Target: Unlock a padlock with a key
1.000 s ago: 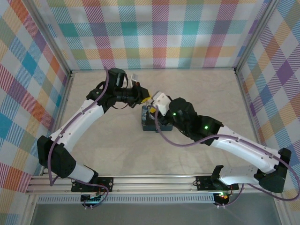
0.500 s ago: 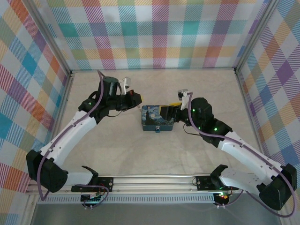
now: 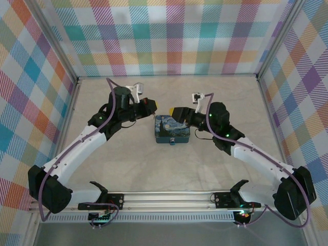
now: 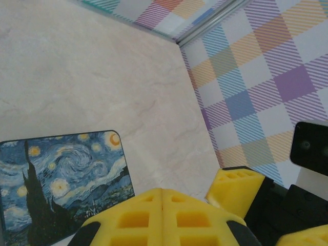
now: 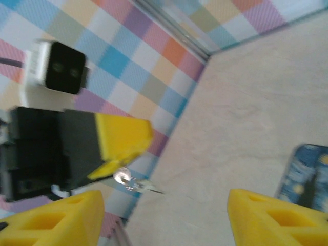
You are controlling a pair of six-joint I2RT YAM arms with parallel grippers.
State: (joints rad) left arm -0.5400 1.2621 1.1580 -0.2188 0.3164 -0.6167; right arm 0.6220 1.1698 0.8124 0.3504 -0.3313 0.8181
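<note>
As the top view has it, the left gripper (image 3: pixel 149 106) and right gripper (image 3: pixel 177 111) face each other, the tin (image 3: pixel 172 128) just nearer than both. Left wrist: the fingers (image 4: pixel 154 215) clench shut, with the tin at their lower left. Right wrist: the jaws gape, and ahead between them the left gripper pinches the key (image 5: pixel 134 182).

Your left gripper (image 3: pixel 149 106), key (image 5: pixel 134 182) jutting out, and right gripper (image 3: pixel 177 111) face each other closely near the far edge of the tin (image 3: pixel 172 129). Bare table (image 3: pixel 154 164) lies open around them to the plaid walls (image 3: pixel 174 36).
</note>
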